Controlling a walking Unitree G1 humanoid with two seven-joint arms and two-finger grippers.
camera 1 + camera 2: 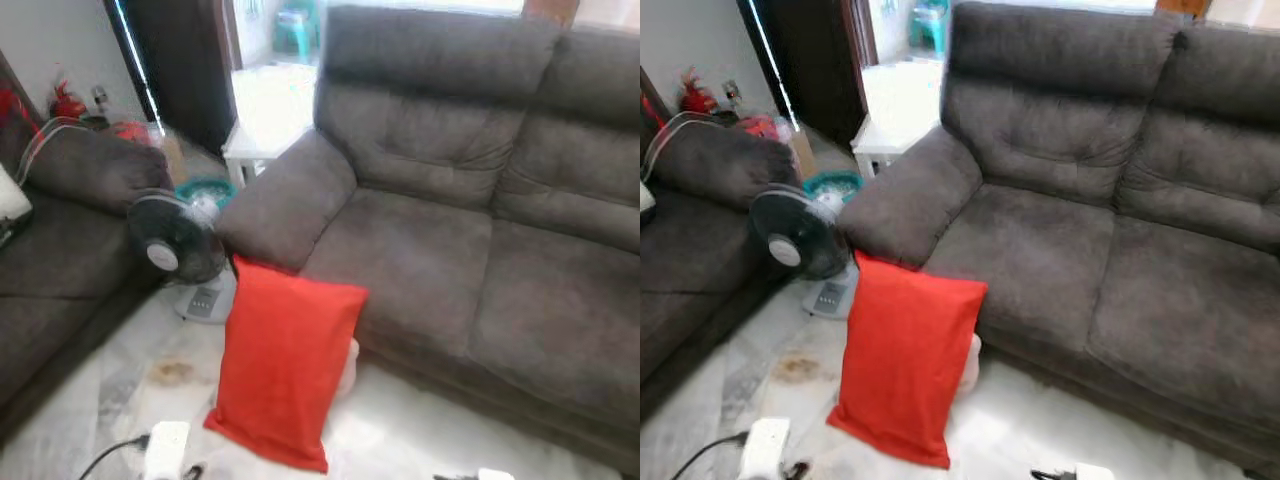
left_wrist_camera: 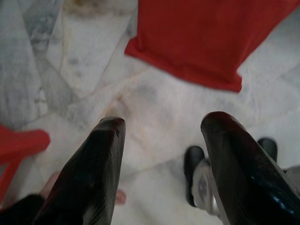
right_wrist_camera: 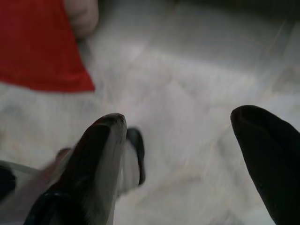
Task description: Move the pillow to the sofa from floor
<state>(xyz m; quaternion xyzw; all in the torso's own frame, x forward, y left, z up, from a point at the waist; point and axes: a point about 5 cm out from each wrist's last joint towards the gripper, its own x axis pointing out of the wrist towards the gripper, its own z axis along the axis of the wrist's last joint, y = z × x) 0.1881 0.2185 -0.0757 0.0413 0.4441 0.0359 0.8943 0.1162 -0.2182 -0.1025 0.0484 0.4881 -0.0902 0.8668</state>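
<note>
left eye view: a red pillow stood on edge on the pale marble floor at lower centre of the frame, leaning against the front of a dark grey sofa just below its rounded armrest. a small pale object peeked out behind the pillow's right edge, too blurred to identify. a black standing fan sat on its grey base just left of the pillow, in the gap between the sofa and a second dark sofa along the left edge. a white side table showed in upper centre behind the armrest.

right eye view: the same scene, with the pillow again upright against the sofa front at lower centre. the white left gripper with a black cable hung above the floor at lower left.

left wrist view: the left gripper hung over the marble floor with its two black fingers spread well apart and nothing between them. the pillow's lower corner filled the upper right of the frame, apart from the fingertips.

right wrist view: the right gripper also hung above the floor, fingers wide apart and holding nothing. the red pillow sat in the upper left of the frame, well clear of the fingers.
</note>
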